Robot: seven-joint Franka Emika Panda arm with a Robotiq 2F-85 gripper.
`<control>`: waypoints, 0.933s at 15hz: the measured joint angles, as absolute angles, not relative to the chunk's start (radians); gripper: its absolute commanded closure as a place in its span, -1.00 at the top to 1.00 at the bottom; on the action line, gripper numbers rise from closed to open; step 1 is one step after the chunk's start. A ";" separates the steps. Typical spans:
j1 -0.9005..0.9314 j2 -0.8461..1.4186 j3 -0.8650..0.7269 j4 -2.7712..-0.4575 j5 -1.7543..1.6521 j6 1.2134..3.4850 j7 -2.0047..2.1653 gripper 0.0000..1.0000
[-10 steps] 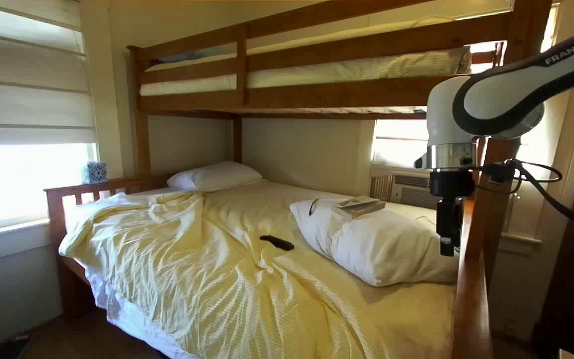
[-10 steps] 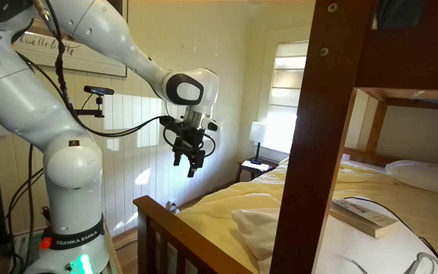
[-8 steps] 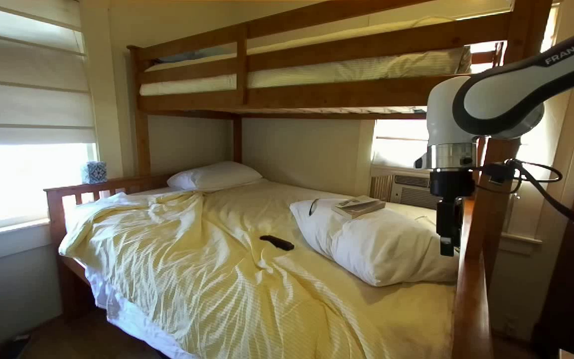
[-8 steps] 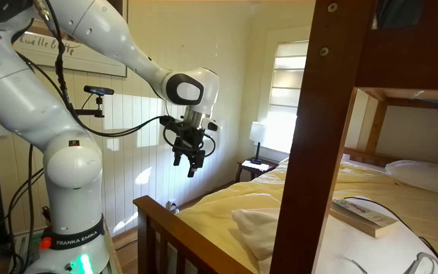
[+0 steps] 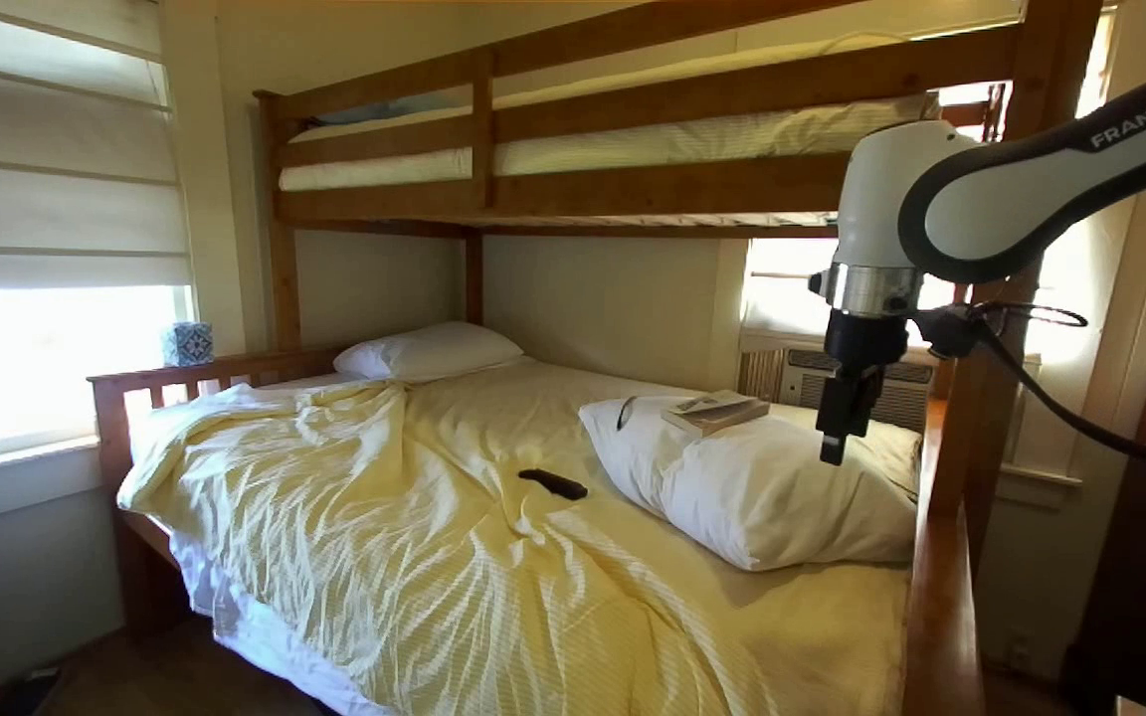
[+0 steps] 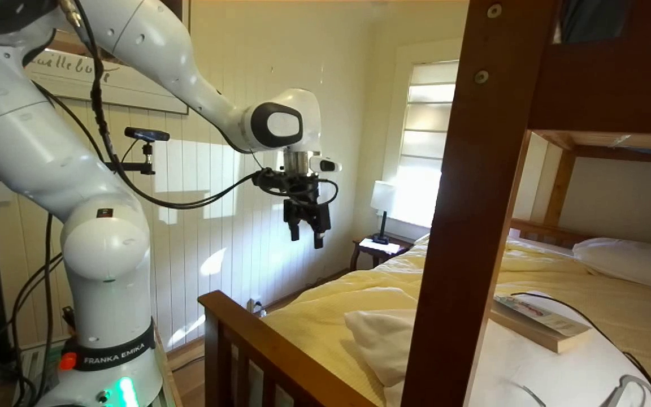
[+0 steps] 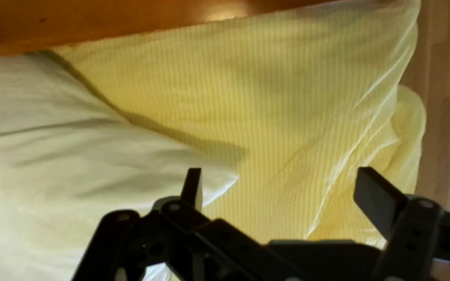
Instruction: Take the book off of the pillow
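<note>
The pale grey book [image 5: 715, 412] lies flat on the far part of the large white pillow [image 5: 762, 487]. In an exterior view the book [image 6: 540, 323] shows right of the bedpost, on the pillow [image 6: 515, 364], which the post partly hides. My gripper [image 5: 832, 449] points down above the near part of the pillow, apart from it and from the book. It also shows in an exterior view [image 6: 307, 237]. In the wrist view the gripper [image 7: 277, 187] is open and empty, above the yellow blanket and a pillow [image 7: 84, 168] corner. The book is out of the wrist view.
A wooden bed-end rail [image 5: 946, 597] runs beside the gripper, and also tops the wrist view [image 7: 131, 15]. A thick bedpost [image 6: 467, 198] and the upper bunk [image 5: 633, 189] enclose the bed. A black remote-like object [image 5: 553, 484] lies on the blanket. A flatter white pillow [image 5: 429, 352] lies farther back.
My gripper has moved over the rail toward the pillow and a little up, and the wrist has turned. The gripper looks open throughout. The book and pillow have not moved.
</note>
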State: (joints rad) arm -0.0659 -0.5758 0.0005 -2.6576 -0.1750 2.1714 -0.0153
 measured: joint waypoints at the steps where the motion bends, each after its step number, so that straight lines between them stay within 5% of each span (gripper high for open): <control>1: -0.081 -0.563 0.016 -2.640 -0.220 2.208 0.011 1.00; 14: -0.170 -0.448 0.073 -2.549 -0.466 2.355 0.136 1.00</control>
State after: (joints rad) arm -0.1698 -0.4475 0.0729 -2.5489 -0.4656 2.3554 0.1361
